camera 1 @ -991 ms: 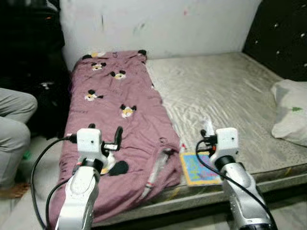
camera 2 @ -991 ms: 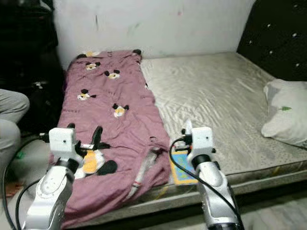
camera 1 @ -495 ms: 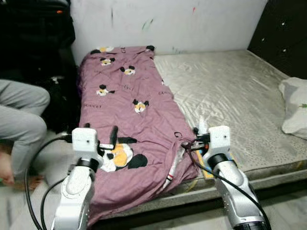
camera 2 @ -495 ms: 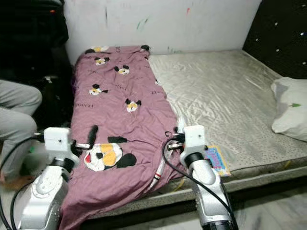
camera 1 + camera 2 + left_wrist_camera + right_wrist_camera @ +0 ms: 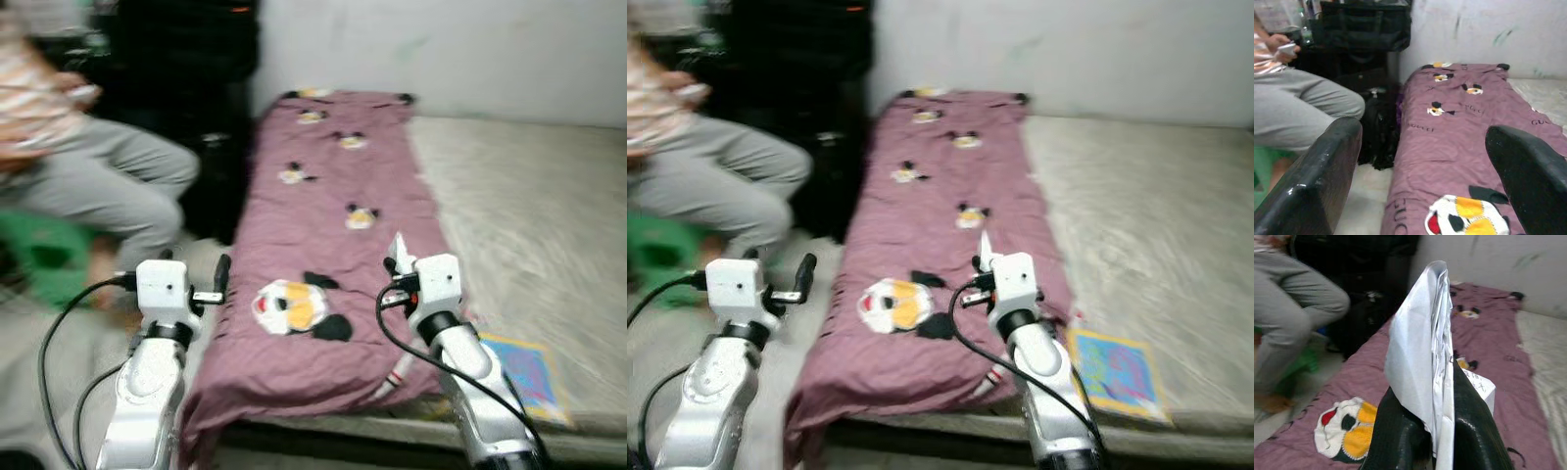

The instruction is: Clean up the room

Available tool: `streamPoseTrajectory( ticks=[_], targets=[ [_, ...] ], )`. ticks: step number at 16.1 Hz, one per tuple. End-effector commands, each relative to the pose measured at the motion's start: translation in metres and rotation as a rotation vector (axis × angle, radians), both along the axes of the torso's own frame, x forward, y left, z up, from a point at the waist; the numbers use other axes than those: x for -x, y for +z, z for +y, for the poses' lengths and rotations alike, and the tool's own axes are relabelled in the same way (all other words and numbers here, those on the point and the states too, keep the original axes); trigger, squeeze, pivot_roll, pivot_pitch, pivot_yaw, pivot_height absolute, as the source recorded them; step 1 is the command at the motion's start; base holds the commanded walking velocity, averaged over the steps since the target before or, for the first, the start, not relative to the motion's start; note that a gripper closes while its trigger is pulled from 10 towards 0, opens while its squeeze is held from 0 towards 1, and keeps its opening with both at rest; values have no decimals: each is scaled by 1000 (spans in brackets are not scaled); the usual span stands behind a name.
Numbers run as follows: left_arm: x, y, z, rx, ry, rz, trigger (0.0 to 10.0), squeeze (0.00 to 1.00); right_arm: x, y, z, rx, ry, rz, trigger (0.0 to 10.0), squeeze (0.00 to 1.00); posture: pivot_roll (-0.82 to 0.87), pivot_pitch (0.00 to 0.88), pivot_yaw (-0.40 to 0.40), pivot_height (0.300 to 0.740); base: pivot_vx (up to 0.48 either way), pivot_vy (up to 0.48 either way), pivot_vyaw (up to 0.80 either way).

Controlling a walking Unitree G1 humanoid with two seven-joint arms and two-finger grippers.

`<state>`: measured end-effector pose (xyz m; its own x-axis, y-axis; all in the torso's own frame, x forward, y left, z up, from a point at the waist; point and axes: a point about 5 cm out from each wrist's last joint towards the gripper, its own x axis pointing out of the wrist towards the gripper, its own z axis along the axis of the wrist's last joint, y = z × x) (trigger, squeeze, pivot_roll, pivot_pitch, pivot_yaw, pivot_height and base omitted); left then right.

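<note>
Item: my right gripper (image 5: 1432,431), fingers clamped on a crumpled white paper (image 5: 1422,357), held above the mattress's front edge. Item: my left gripper (image 5: 1425,161), fingers spread, empty, beside the mattress's left edge. Item: purple cartoon-print blanket (image 5: 343,245) along the left side of the mattress (image 5: 549,225). Item: colourful booklet (image 5: 524,370) at the front edge, uncollected. Person (image 5: 108,176) seated left. Cleanup judged early; paper undeposited.
</note>
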<state>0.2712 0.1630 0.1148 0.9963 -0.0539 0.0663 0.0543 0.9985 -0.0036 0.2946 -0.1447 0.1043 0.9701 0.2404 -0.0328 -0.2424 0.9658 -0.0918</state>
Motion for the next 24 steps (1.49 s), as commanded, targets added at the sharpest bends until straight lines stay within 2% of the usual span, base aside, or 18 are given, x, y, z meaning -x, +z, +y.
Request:
streamPoseTrajectory(
  ticks=[1, 5, 24],
  targets=[
    [-1, 2, 2, -1, 1, -4, 10000, 0, -1, 5, 1, -2, 5, -21, 10000, 0, -54, 0, 3, 740, 0, 0, 800],
    [-2, 2, 1, 2, 1, -3, 10000, 0, -2, 5, 1, -3, 9, -20, 10000, 0, -53, 0, 0, 740, 0, 0, 105],
    [-3, 2, 0, 4, -5, -3, 10000, 0, -3, 5, 3, -1, 12, -29, 10000, 0, -48, 0, 6, 740, 0, 0, 800]
  ],
)
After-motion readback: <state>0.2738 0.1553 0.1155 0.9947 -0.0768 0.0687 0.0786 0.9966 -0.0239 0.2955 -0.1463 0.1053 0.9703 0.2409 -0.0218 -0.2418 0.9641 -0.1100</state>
